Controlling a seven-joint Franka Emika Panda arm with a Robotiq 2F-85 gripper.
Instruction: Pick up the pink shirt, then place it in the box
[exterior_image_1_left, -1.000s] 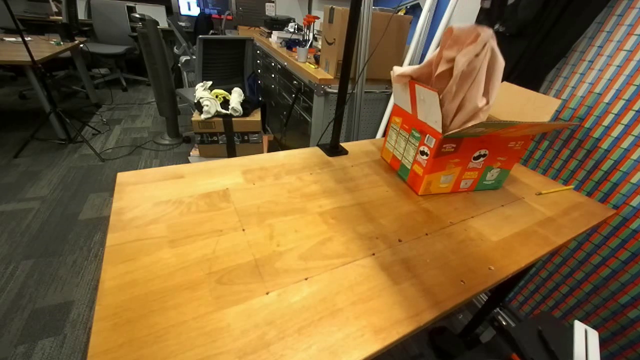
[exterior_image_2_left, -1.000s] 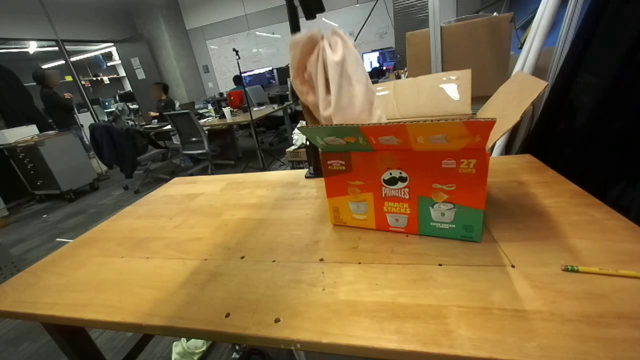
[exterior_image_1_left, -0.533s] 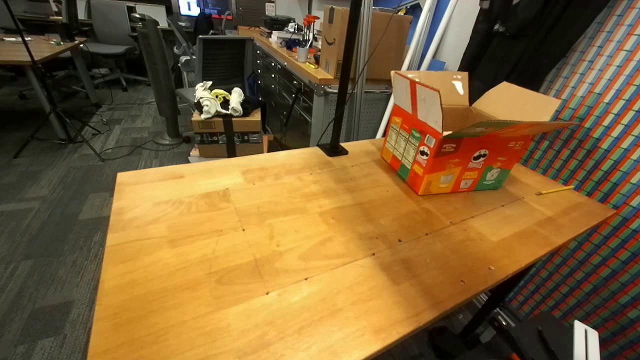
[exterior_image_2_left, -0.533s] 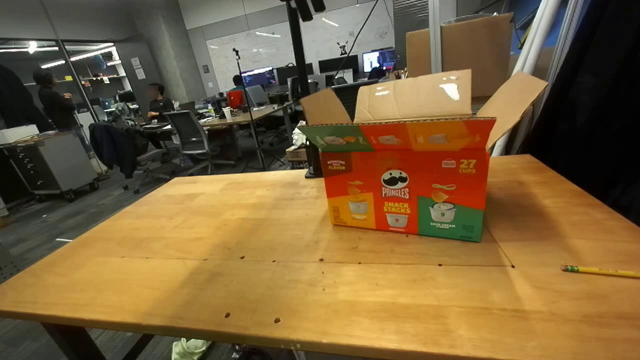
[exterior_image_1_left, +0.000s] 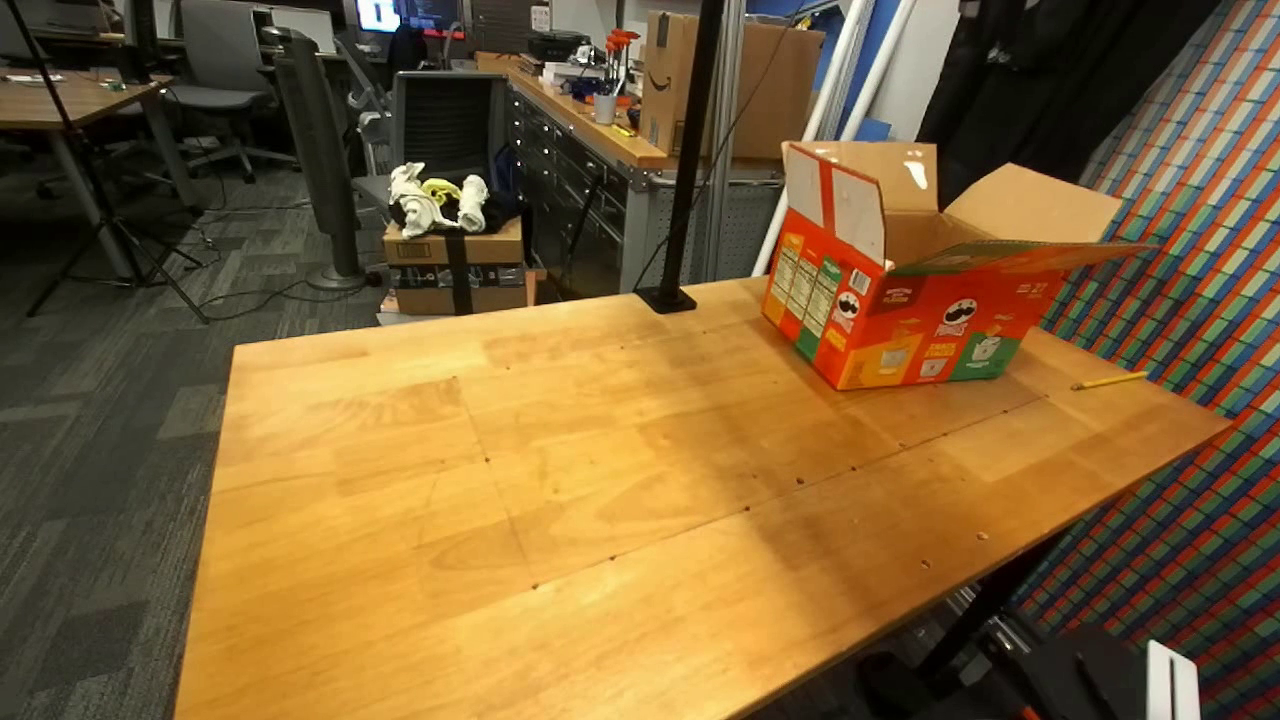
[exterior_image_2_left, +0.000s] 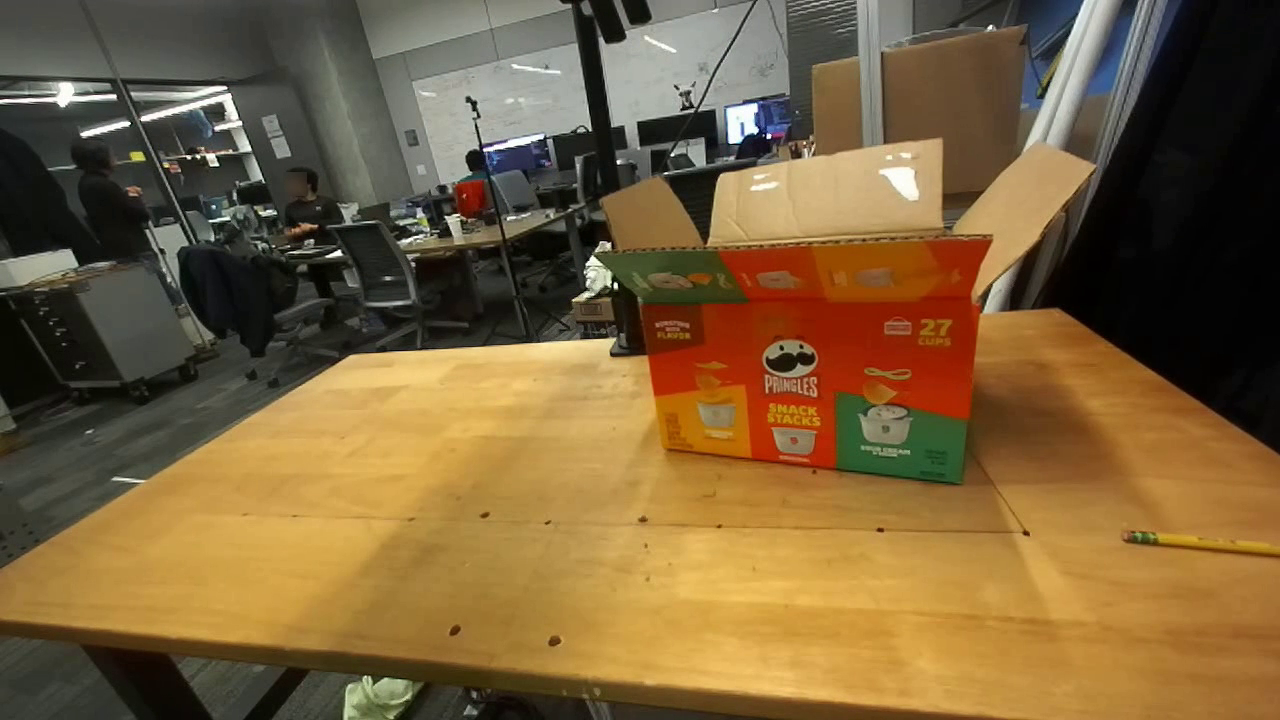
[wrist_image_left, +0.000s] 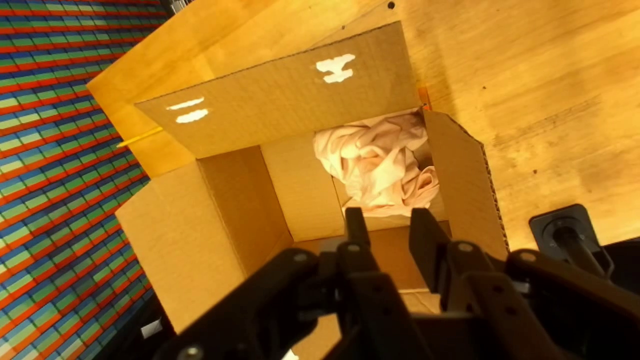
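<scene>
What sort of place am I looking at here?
Probably a lab or a workshop-style office: there's a whiteboard, computer monitors and a workbench with drawers.

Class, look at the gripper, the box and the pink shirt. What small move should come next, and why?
Probably draw the gripper back, clear of the box. The wrist view shows the shirt crumpled inside the box and the jaws parted with nothing between them, so the placing looks done.

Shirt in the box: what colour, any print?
Pale peach-pink, no print visible; the shirt shows best in the wrist view, crumpled inside the box.
</scene>
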